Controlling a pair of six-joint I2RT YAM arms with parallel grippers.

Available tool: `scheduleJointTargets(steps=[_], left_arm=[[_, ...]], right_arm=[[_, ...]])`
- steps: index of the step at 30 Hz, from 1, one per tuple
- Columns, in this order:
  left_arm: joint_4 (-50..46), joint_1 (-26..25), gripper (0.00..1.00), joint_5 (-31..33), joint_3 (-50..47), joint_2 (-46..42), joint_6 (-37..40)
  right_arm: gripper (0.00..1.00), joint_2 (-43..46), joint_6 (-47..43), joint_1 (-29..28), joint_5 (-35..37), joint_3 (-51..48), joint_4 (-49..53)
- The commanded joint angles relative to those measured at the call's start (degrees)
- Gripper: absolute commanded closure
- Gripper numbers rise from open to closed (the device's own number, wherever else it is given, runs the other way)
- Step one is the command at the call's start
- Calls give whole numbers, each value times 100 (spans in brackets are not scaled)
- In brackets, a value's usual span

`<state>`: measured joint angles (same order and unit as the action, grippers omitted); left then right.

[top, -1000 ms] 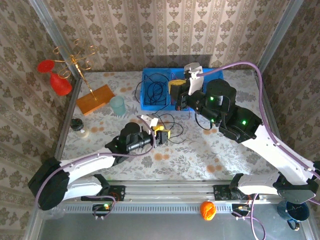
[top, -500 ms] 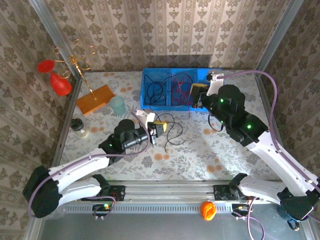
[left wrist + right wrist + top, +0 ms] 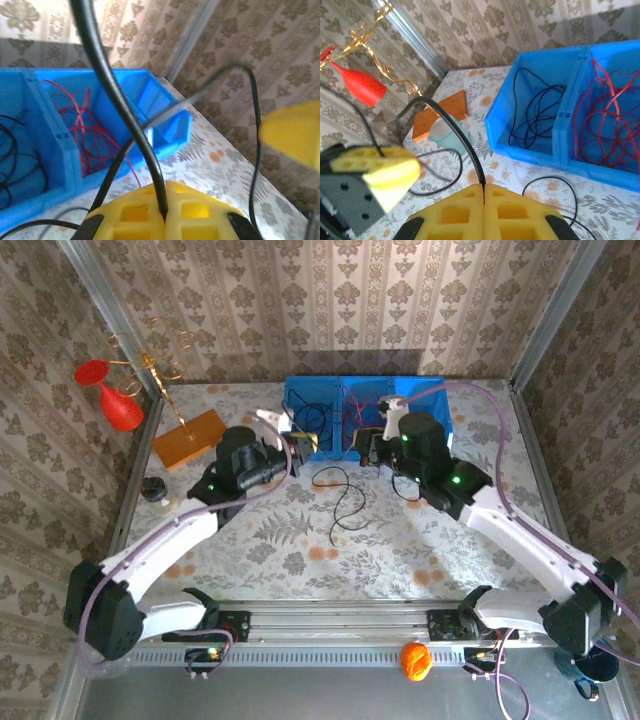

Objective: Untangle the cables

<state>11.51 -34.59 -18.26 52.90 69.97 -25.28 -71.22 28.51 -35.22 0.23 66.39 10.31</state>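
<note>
— So, what has the left gripper (image 3: 164, 217) got?

— Its yellow pads (image 3: 200, 220) are pressed together with no gap, and a black cable (image 3: 110, 85) is pinched in the seam between them. It climbs out of the pads, up and to the left, and leaves the top of the wrist view.

— And the right gripper (image 3: 484, 195)?

— Much the same. Its pads are fully closed with a black strand (image 3: 479, 167) clamped at the seam, arching up and over to the left. Whether that is the same wire the other one holds, I cannot tell.

— Where are the other cables?

— Most lie in the blue bin (image 3: 530, 150) at the far side of the table (image 3: 400, 540). The red cables (image 3: 607, 110) are heaped in its middle compartment and a few black coils (image 3: 540, 112) sit in the left one. From above, both grippers are just in front of the bin's near wall, the left one by its left corner and the right one near the divider.

— Anything loose?

— A black length (image 3: 349, 498) loops and trails over the floral tabletop between the two arms, nearer the robot than either gripper.

— And off to the side?

— An orange block (image 3: 445, 112) lies with a pale cup (image 3: 442, 132) just beside it, and a red glass (image 3: 357, 82) is farther left.
</note>
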Motion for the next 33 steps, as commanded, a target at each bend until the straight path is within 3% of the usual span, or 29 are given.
scheduleJointTargets(steps=[1, 7, 16, 23, 28, 30, 33], left_arm=[[-346, 464, 100, -37, 767, 466, -65], [-532, 1138, 100, -491, 2025, 1978, -307], [-1415, 1157, 100, -361, 3813, 4072, -20], [-2203, 1158, 100, -224, 4893, 5004, 167], [-3030, 1113, 55, -200, 5564, 5203, 449], [-3337, 1105, 47, -146, 5675, 5159, 620], [-3881, 1103, 45, -77, 5779, 5061, 807]], right_arm=[[97, -503, -6, 115, -342, 472, -349], [96, -1973, -192, 192, 122, 1463, -246], [94, -3675, -322, 406, 731, 2468, -328], [87, -4681, -509, 437, 838, 3327, -23], [85, -4892, -584, 453, 1021, 3547, 76], [85, -4931, -580, 464, 1119, 3612, 108], [85, -4965, -562, 537, 1142, 3687, 137]])
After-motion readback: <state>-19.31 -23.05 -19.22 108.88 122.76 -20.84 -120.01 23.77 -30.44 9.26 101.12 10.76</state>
